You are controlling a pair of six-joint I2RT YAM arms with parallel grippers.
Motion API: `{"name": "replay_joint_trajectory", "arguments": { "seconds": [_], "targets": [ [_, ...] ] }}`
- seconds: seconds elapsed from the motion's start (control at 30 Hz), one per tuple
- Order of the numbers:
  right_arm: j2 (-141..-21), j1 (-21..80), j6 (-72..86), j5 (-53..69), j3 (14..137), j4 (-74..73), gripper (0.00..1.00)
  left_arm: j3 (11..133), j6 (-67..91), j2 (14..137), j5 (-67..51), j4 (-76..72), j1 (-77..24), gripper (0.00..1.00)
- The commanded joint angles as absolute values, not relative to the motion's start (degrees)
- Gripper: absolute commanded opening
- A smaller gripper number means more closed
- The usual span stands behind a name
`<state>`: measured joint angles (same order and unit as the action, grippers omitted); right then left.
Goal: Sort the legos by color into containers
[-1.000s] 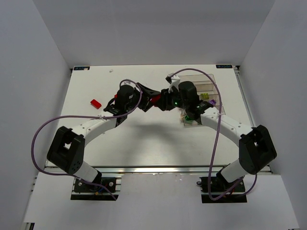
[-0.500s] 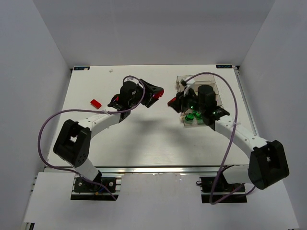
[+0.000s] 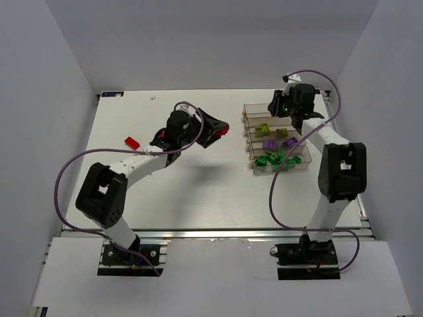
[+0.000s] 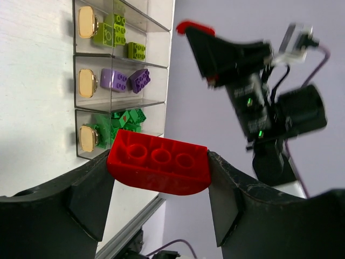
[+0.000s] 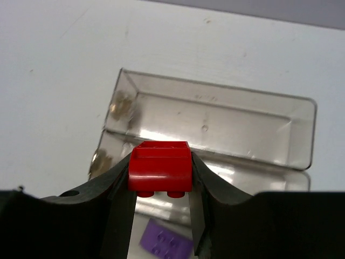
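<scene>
My left gripper (image 4: pixel 160 168) is shut on a long red lego (image 4: pixel 159 163), held in the air above mid-table; the top view shows this gripper (image 3: pixel 217 129) left of the containers (image 3: pixel 261 112). My right gripper (image 5: pixel 160 175) is shut on a short red lego (image 5: pixel 160 166), hanging over the empty farthest bin (image 5: pixel 215 121). In the top view that gripper (image 3: pixel 277 104) sits at the back of the row. The other bins hold yellow-green legos (image 3: pixel 264 127), purple legos (image 3: pixel 271 142) and green legos (image 3: pixel 274 160). Another red lego (image 3: pixel 132 141) lies on the table at the left.
White walls close in the table on three sides. The right arm's purple cable (image 3: pixel 281 178) loops over the table in front of the containers. The left arm's cable (image 3: pixel 63 178) arcs out at the left.
The right gripper has pulled away from the left gripper at mid-table and swung back and right over the farthest bin, carrying its red lego. The left gripper has shifted slightly toward the back right.
</scene>
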<state>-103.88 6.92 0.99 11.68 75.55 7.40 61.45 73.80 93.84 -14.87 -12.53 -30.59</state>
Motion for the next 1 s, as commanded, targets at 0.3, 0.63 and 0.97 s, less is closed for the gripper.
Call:
{"name": "replay_joint_trajectory", "arguments": {
  "seconds": [0.3,0.63,0.97],
  "targets": [
    [-121.6,4.7,-2.8,6.9,98.9,4.8,0.05,69.2,66.2,96.7,-19.5,-11.4,-30.6,0.00],
    [-123.6,4.4,-4.1,7.4,97.6,4.0,0.39,78.3,62.2,103.4,-21.0,-7.7,-30.6,0.00],
    [-121.9,2.4,-3.3,9.3,95.8,3.0,0.64,96.7,54.1,116.9,-19.2,1.4,-30.9,0.00]
  ]
}}
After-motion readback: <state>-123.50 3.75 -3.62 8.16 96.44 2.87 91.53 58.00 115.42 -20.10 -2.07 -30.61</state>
